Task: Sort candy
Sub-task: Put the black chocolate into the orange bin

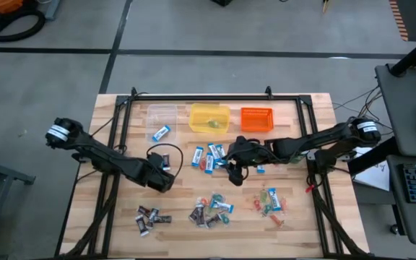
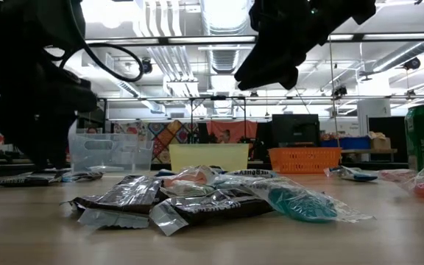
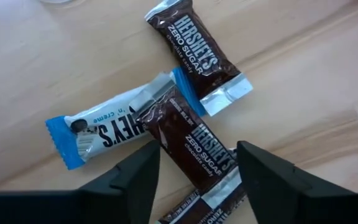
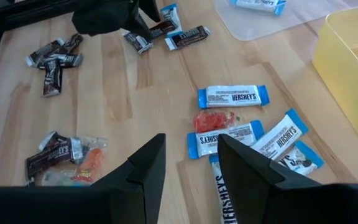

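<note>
Spread-fingered, the left gripper (image 3: 197, 180) hovers over a dark brown candy (image 3: 194, 140) lying across a blue-and-white one (image 3: 104, 130), likely to pinch it, while the right gripper (image 4: 188, 171), also spread, hangs above blue-and-white candies (image 4: 232, 96) near the yellow tub (image 4: 350, 62).

Grey floor (image 1: 193, 29), bright ceiling lights (image 2: 219, 15)

Small item in the yellow tub (image 1: 209, 118), too tiny to identify

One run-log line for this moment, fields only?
left gripper: open, over dark brown bar | right gripper: open, above blue-and-white bars | clear tub: one blue-and-white bar | most candy unsorted
</note>
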Motion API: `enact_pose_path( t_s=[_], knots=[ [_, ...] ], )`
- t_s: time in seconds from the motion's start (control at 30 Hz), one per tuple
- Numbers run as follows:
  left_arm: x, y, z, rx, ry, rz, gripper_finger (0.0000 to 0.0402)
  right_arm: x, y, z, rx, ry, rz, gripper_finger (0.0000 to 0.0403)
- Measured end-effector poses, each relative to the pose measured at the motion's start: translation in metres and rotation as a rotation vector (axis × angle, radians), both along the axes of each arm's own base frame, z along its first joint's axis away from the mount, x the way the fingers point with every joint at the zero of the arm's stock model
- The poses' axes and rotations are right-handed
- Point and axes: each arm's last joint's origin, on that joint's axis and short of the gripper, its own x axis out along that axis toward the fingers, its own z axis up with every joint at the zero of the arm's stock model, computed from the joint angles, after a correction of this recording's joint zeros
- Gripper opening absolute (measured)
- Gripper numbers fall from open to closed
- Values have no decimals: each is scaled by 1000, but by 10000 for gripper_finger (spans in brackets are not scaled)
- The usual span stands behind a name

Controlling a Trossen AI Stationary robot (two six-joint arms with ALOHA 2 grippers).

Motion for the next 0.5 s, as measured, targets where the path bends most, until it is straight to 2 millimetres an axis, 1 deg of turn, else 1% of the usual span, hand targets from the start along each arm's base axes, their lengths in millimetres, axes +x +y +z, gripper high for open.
enact_pose_path(
  t_s=[0.13, 0.27, 0.4, 0.5],
  knots=[
    [1, -1, -5, 10, 20, -6, 221, 0, 0, -1, 0, 4, 0, 137],
    [3, -1, -10, 25, 39, -9, 223, 0, 0, -1, 0, 3, 0, 137],
    [4, -1, -12, 30, 49, -22, 214, 0, 0, -1, 0, 3, 0, 137],
    [5, -2, -12, 27, 46, -45, 200, 0, 0, -1, 0, 3, 1, 137]
  ],
)
